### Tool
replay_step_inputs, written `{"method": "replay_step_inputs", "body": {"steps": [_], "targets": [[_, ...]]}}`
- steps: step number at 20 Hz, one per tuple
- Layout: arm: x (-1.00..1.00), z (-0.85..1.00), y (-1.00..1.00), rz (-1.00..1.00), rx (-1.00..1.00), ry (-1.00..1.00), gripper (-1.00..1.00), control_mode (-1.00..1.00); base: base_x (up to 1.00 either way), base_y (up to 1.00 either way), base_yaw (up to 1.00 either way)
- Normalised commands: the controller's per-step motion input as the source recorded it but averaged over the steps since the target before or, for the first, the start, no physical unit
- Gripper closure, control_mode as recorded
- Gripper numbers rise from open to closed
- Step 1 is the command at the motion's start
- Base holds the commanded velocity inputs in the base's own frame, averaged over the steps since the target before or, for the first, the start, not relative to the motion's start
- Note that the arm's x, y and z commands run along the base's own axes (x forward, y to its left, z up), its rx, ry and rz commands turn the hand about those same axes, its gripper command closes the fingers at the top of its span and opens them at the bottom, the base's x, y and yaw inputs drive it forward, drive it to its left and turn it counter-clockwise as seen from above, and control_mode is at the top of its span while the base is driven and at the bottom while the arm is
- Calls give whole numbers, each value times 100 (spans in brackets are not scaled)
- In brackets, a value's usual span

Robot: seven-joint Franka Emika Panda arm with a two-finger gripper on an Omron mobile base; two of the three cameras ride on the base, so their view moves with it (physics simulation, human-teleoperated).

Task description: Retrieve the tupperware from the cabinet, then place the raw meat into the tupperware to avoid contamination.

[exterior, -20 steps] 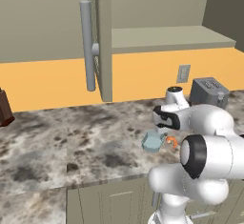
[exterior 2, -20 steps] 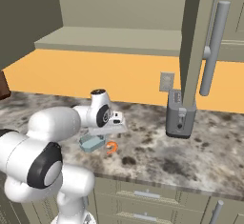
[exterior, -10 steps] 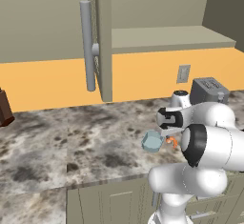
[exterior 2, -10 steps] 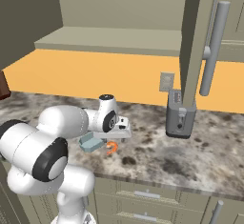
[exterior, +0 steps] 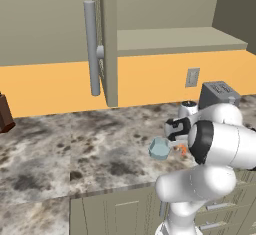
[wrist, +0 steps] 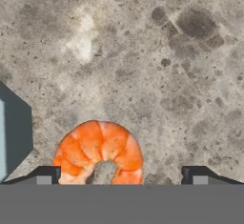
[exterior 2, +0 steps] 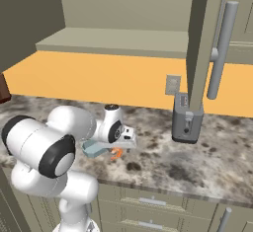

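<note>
My pincer (wrist: pixel 119 175) hangs wide over the raw meat (wrist: pixel 98 152); tupperware (exterior: pixel 160 148) already on the bench (exterior: pixel 75 154) at nine o'clock, meat not yet loaded.

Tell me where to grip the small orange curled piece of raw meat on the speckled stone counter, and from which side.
Come straight down on the orange curled raw meat, which lies flat on the speckled counter. Pinch across the thick arched back of the curl, one finger outside each flank. The open gripper already frames it, though the piece sits nearer one fingertip, so centring first seems wise.

The raw meat (wrist: pixel 98 150) lies on the counter (exterior: pixel 75 154) just beside the tupperware (exterior: pixel 160 148), toaster (exterior 2: pixel 187 119) behind.
</note>
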Motion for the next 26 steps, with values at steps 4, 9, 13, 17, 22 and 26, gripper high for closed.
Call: {"method": "replay_step_inputs", "body": {"steps": [4,9,13,17,22,26], "targets": [[0,-42,-8,-5,0,0,-100,-100,0,0,0],[0,-58,-21,-5,0,2,-100,-100,0,0,0],[0,-49,-11,-4,2,0,-100,-100,0,0,0],[0,-28,0,-3,5,0,100,-100,0,0,0],[-2,-12,0,-3,3,0,100,-100,0,0,0],[-8,0,0,-5,0,0,100,-100,0,0,0]]}}
